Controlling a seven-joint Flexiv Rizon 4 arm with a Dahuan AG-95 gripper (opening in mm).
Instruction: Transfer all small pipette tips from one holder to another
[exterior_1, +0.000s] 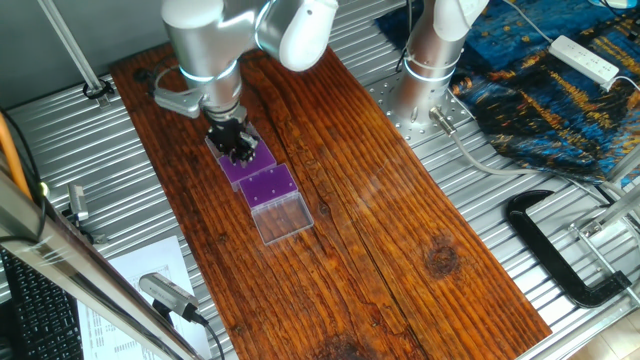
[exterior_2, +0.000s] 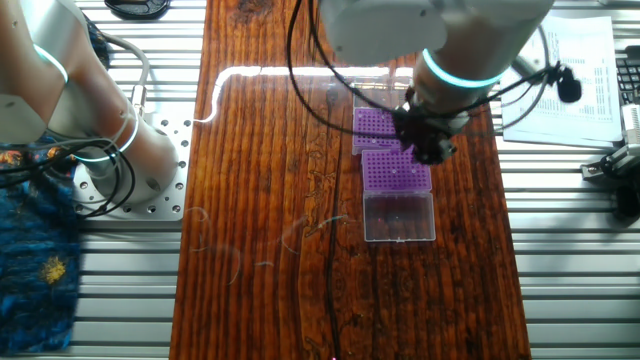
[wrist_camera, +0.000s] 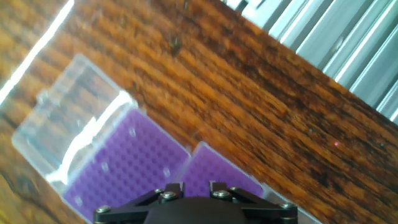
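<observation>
While the end effector (exterior_1: 238, 146) hangs low over the two purple holders (exterior_1: 268, 186), its jaws are slightly open (both fingertips show in the hand view, a small gap between them). Several pale small pipette tips (wrist_camera: 132, 132) stand scattered in the rack by the open clear lid (wrist_camera: 65, 121), so the transfer looks unfinished. Farther off, a black clamp (exterior_1: 555, 250) and a white power strip (exterior_1: 586, 58) lie well apart from the wooden worktop (exterior_1: 400, 230), obstructing nothing.

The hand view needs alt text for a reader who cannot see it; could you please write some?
Two purple racks sit side by side on a dark wooden table, seen from just above, with the hand at the bottom edge. A few pale pipette tips dot the left rack, whose clear hinged lid lies open.
</observation>
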